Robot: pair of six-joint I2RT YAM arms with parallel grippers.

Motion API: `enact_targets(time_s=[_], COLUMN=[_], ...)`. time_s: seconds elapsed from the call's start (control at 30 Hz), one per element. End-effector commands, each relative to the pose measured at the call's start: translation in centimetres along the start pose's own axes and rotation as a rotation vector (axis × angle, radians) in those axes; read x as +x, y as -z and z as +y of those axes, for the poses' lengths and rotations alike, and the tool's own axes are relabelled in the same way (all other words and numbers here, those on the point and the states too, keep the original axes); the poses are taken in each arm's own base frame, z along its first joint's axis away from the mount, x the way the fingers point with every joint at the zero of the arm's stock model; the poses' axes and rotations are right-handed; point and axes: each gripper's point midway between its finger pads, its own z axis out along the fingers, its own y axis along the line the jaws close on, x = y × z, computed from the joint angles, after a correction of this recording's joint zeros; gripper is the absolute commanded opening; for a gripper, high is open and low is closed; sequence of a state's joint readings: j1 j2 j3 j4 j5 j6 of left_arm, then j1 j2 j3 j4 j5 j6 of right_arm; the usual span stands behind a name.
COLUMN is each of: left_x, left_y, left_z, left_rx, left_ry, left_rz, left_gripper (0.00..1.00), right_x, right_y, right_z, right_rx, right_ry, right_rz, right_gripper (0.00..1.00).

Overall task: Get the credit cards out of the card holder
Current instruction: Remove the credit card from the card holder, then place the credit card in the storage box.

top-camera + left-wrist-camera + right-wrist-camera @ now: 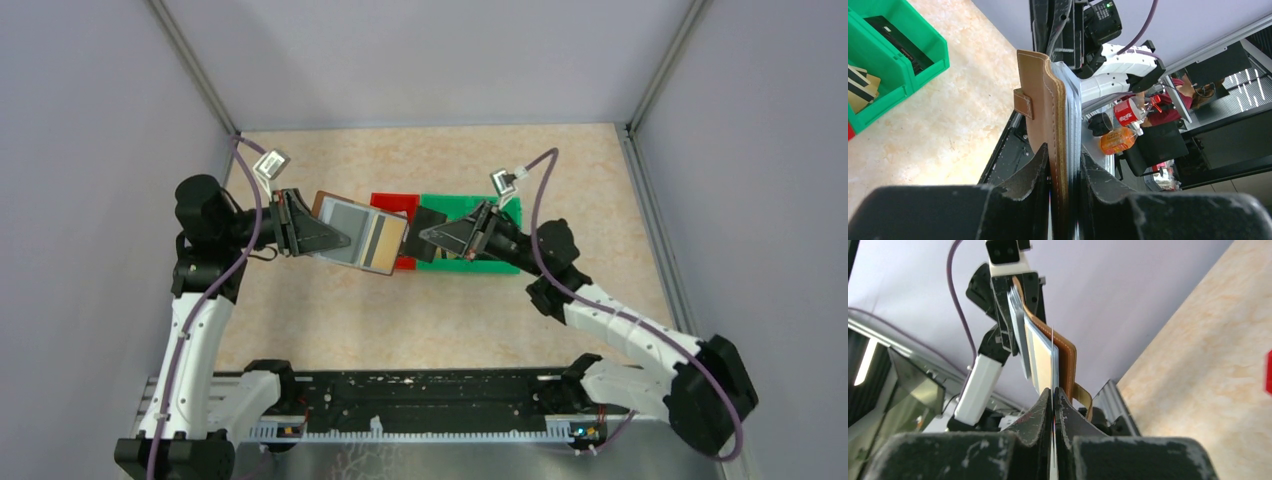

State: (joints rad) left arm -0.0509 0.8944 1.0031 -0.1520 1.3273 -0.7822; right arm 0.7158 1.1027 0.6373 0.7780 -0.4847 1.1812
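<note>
- Left hand [340, 239] clamps the open card holder [352, 217] aloft over the tabletop's middle.
- Right hand [1053, 402] pinches a credit card [1052, 367] edge-on, so the pull likely runs toward the tabletop's right edge.

Robotics lab: grey-panelled test enclosure [90, 120], aluminium corner posts [197, 68], arm-mounting rail [430, 405]; beyond, seated person [1193, 96], soda bottles [1128, 111].

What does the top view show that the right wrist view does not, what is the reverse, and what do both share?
Only the top view shows the green bin. Only the right wrist view shows the right gripper pinched shut on a thin card's edge. Both show the left gripper holding the card holder.
</note>
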Motion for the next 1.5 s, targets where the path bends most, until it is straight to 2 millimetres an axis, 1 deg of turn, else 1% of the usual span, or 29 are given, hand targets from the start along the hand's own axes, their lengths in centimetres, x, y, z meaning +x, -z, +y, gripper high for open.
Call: enact_targets(time_s=[0.0,0.1,0.2,0.33,0.47,0.57,0.7,0.77,0.93,1.0,1.13,1.27,1.33,1.37,1.47], left_x=[-0.3,-0.4,-0.4,-0.5,-0.5,-0.5,-0.5,-0.6,-1.0,-1.2,-1.2,-1.3,-1.3,-1.3,-1.4], left_y=[0.0,0.1,0.1,0.0,0.0,0.0,0.0,0.0,0.0,0.0,0.0,0.0,0.0,0.0,0.0], left_z=[-1.5,-1.5,-1.5,-1.4,-1.2,-1.2,-1.3,-1.5,-1.6,-1.7,-1.7,-1.8,-1.9,-1.9,-1.9], left_rx=[0.028,0.03,0.03,0.026,0.028,0.027,0.028,0.027,0.018,0.015,0.008,0.009,0.009,0.009,0.008], left_ry=[-0.073,-0.078,-0.08,-0.081,-0.093,-0.089,-0.089,-0.097,-0.102,-0.107,-0.109,-0.11,-0.108,-0.108,-0.113], left_rz=[0.012,0.016,0.019,0.017,0.022,0.026,0.028,0.026,0.027,0.027,0.02,0.015,0.014,0.013,0.009], left_gripper=[0.0,0.0,0.0,0.0,0.0,0.0,0.0,0.0,0.0,0.0,0.0,0.0,0.0,0.0,0.0], right_x=[-2.0,-3.5,-5.0,-6.6,-8.4,-9.5,-10.1,-10.4,-11.6,-11.9,-11.7,-10.8,-10.4,-10.2,-9.7], right_y=[3.0,5.1,7.3,10.4,12.2,13.2,13.5,13.7,14.2,14.2,13.8,13.4,13.3,13.2,12.8], right_z=[-0.2,-1.8,-4.2,-8.0,-10.6,-13.1,-16.7,-18.7,-22.6,-23.8,-26.0,-28.3,-29.1,-29.5,-30.1], right_rx=[0.081,0.175,0.316,0.536,0.702,0.825,0.904,0.956,1.06,1.082,1.089,1.1,1.113,1.116,1.119], right_ry=[0.079,0.084,0.142,0.191,0.258,0.303,0.302,0.299,0.317,0.322,0.291,0.251,0.247,0.244,0.235], right_rz=[-0.021,-0.03,-0.033,-0.035,-0.042,-0.027,0.009,0.026,0.065,0.084,0.107,0.151,0.173,0.181,0.192], right_gripper=[0.0,0.0,0.0,0.0,0.0,0.0,0.0,0.0,0.0,0.0,0.0,0.0,0.0,0.03,0.2])
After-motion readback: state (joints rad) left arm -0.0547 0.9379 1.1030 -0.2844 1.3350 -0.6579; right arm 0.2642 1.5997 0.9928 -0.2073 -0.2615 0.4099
